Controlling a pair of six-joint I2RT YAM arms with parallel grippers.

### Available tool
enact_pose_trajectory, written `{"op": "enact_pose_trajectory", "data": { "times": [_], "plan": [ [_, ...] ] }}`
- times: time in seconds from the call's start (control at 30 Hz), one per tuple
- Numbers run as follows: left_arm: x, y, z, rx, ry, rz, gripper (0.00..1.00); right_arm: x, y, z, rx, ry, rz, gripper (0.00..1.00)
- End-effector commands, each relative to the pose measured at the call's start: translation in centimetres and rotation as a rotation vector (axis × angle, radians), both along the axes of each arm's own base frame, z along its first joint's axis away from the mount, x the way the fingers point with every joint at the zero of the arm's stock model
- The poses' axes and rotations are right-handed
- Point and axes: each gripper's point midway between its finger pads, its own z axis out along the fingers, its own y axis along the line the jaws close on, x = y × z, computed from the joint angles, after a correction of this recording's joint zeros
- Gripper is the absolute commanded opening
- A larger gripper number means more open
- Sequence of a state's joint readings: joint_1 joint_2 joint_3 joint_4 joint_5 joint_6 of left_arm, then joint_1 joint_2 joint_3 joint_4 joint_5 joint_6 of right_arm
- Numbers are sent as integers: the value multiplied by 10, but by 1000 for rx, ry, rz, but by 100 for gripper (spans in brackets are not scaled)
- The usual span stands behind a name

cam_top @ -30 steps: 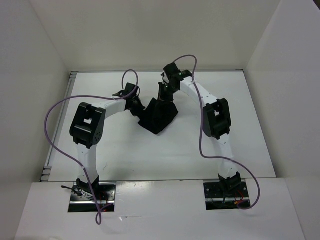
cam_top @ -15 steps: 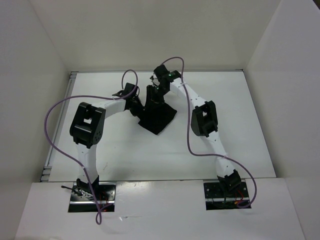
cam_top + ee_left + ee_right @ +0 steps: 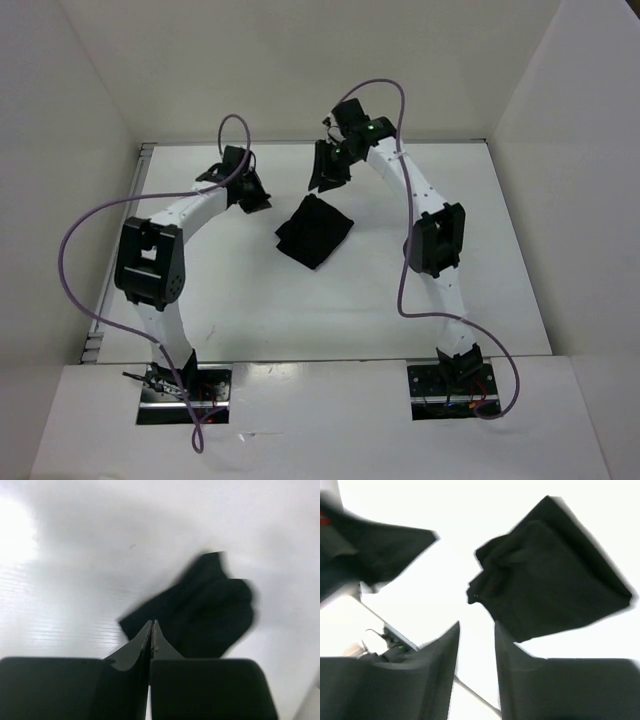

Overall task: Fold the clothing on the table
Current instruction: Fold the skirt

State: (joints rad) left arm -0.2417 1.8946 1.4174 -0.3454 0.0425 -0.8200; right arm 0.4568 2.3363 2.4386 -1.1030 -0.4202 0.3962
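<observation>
Black clothing (image 3: 315, 231) lies bunched at the middle of the table (image 3: 200, 290), clear of my grippers.
It looks soft and limp; I'd pinch a corner. Left gripper (image 3: 258, 200), ten o'clock, closed; right gripper (image 3: 320, 180), twelve o'clock, parted, empty.

clothing (image 3: 314, 231) only obstacle; table (image 3: 250, 300) open around

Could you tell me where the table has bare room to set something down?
The widest bare stretch of the table lies between the clothing and the near edge. The strip outside the right arm is bare too. The far middle is crowded: the left gripper, the right gripper and the clothing sit close.
</observation>
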Motion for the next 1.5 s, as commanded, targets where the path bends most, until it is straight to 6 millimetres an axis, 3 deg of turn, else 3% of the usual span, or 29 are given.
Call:
{"op": "enact_pose_trajectory", "data": {
  "times": [0.0, 0.1, 0.17, 0.27, 0.33, 0.4, 0.47, 0.57, 0.77, 0.8, 0.93, 0.97, 1.1, 1.27, 1.37, 1.4, 1.47],
  "plan": [
    [9, -6, 103, -54, -228, -72, 0, 2, -36, -12, -102, 18, -58, 28],
    [-6, -35, 139, -151, -295, -197, 0, 6, -35, -26, -118, 32, -62, 13],
    [-16, -56, 154, -260, -320, -302, 0, 11, -38, -33, -120, 38, -71, 9],
    [-35, -81, 126, -368, -267, -391, 0, 20, -31, -42, -97, 38, -71, 8],
    [-35, -90, 114, -423, -255, -423, 0, 26, -32, -60, -99, 67, -73, 8],
    [-37, -99, 89, -480, -175, -456, 0, 30, -28, -62, -89, 68, -68, 8],
    [-37, -107, 64, -504, -120, -467, 0, 29, -27, -78, -101, 103, -55, 7],
    [-35, -112, 32, -495, -62, -456, 0, 42, -26, -78, -78, 78, -60, 7],
    [-31, -103, -15, -438, 28, -372, 0, 53, -27, -104, -56, 113, -71, 7],
    [-30, -99, -20, -408, 35, -353, 0, 58, -25, -99, -43, 95, -78, 7],
    [-39, -71, -47, -361, 83, -290, 0, 69, -40, -121, -42, 122, -106, 7],
    [-43, -70, -52, -359, 98, -287, 0, 66, -38, -134, -41, 149, -100, 7],
    [-59, -56, -72, -321, 147, -254, 0, 69, -39, -146, -27, 168, -99, 7],
    [-62, -43, -77, -286, 159, -240, 0, 75, -43, -140, -20, 143, -101, 7],
    [-59, -41, -68, -296, 138, -239, 0, 76, -47, -115, -27, 105, -111, 7],
    [-58, -41, -57, -297, 120, -242, 0, 77, -48, -92, -23, 62, -109, 7],
    [-55, -46, -33, -326, 72, -271, 0, 77, -52, -65, -27, 14, -122, 7]
  ]
}}
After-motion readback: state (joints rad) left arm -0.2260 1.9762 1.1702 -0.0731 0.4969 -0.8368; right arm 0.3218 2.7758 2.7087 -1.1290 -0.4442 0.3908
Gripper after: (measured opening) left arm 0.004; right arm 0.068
